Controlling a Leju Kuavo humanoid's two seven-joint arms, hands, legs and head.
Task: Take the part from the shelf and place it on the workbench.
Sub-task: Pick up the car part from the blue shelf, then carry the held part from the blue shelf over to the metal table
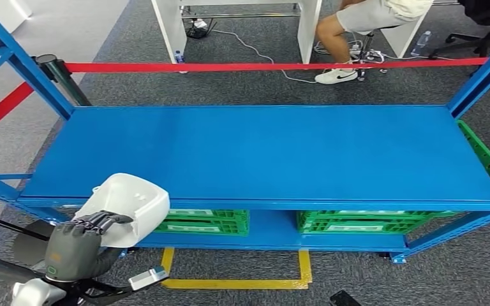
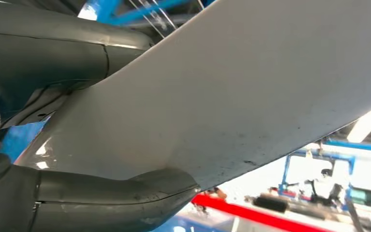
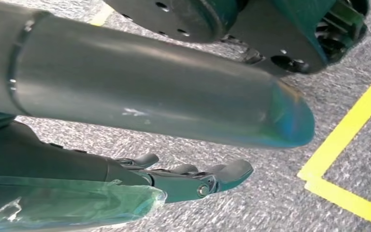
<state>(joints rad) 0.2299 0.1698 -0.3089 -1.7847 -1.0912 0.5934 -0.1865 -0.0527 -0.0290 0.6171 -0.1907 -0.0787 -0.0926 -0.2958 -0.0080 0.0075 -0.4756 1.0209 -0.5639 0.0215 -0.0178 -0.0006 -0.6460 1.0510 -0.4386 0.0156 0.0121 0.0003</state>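
Part (image 1: 127, 203): a white moulded plastic piece with a rounded shell form, held in the left robot hand (image 1: 88, 234) at the near left corner of the blue rack. In the head view the dark fingers (image 1: 102, 220) curl over its near edge and the piece rides above the front lip of the blue tabletop (image 1: 268, 153), partly overhanging it, without plainly resting on it. The left wrist view confirms the grasp: the white part's broad underside (image 2: 222, 106) lies clamped between the grey thumb (image 2: 106, 198) and the grey cover on the opposite side.

Right robot hand (image 3: 188, 179): hanging low over grey carpet beside a yellow floor marking (image 3: 348, 145), fingers loosely extended and apart, nothing in them.

Progress, as judged: pick-up appears complete, since the part is off any shelf and carried securely. Placement is outstanding. The blue tabletop, taken here to be the shelf, lies directly ahead, so what remains is to carry the part away from it to the workbench, lower it until it seats flat, and release the fingers.

Surroundings: green crates (image 1: 207, 222) sit on the lower shelf (image 1: 274, 234) beneath the tabletop. A red barrier tape (image 1: 261, 65) runs behind the rack, and a seated person's leg (image 1: 335, 44) is visible beyond it, well apart from the work area.
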